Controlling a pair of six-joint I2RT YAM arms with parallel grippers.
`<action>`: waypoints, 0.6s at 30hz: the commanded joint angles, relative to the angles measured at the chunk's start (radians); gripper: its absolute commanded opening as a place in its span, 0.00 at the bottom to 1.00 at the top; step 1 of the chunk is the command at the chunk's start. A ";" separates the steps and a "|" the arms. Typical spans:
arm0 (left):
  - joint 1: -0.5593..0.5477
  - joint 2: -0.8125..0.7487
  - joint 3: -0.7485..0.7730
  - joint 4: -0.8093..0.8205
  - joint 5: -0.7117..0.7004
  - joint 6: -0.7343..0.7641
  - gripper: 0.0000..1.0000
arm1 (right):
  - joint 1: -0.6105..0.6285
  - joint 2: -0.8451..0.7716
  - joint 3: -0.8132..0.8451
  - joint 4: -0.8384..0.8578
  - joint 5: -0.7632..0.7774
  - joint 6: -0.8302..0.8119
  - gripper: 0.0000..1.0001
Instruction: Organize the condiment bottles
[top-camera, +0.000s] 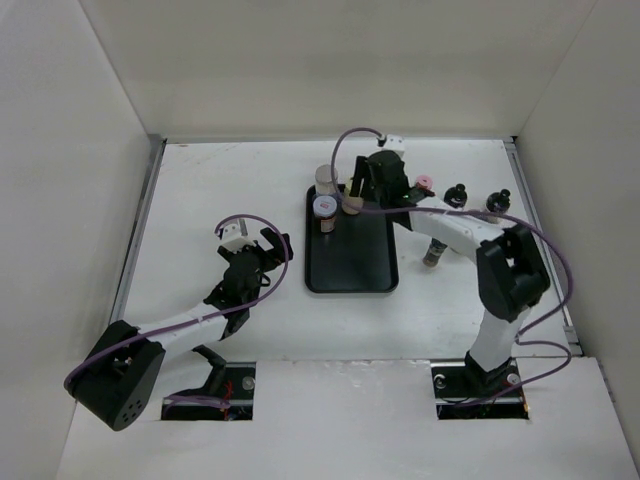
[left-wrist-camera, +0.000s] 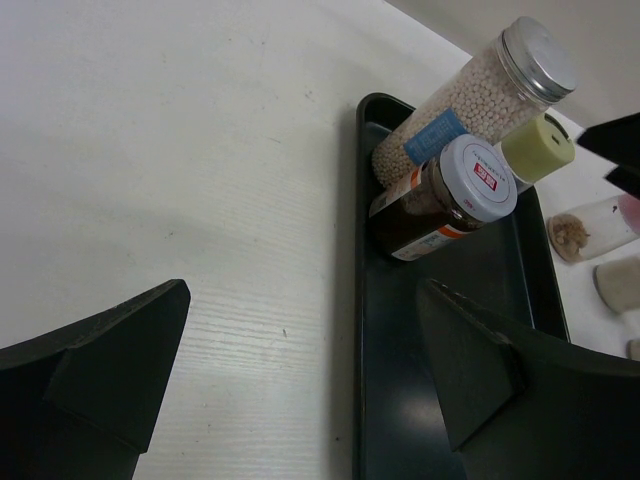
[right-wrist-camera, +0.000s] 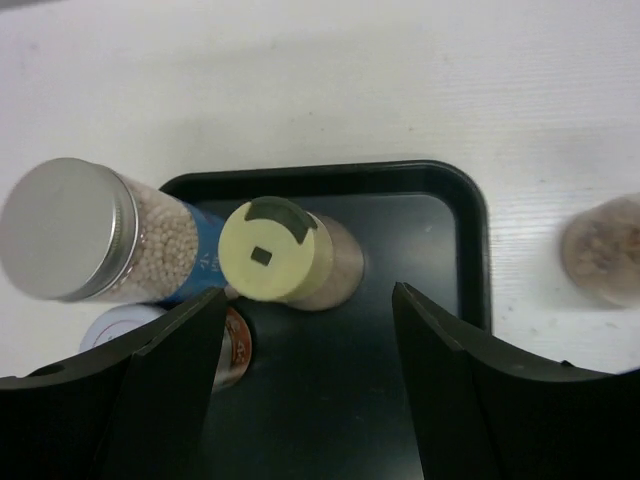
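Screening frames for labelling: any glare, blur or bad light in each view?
Top external: even, soft light, sharp. Left wrist: the tray shows a pale sheen; the left end effector looks dark and soft-edged. Right wrist: the yellow-capped bottle is fairly sharp; the bottle at the right edge is blurred.

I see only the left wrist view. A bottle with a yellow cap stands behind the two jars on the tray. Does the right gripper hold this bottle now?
Observer: Not closed on it. In the right wrist view the right gripper is open, with one finger on each side of the yellow-capped bottle.
Operator: Thank you. Are there other bottles to the right that my view cuts off?
Observer: Yes. The top view shows two black-capped bottles on the table, to the right of the tray.
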 joint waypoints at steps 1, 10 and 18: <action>-0.008 -0.007 0.000 0.052 0.008 -0.010 1.00 | -0.050 -0.159 -0.063 0.067 -0.001 0.019 0.75; -0.008 -0.005 -0.001 0.052 0.008 -0.010 1.00 | -0.221 -0.201 -0.133 0.028 0.053 -0.001 0.80; -0.009 0.001 0.002 0.052 0.008 -0.010 1.00 | -0.265 -0.077 -0.036 -0.061 0.074 -0.038 0.79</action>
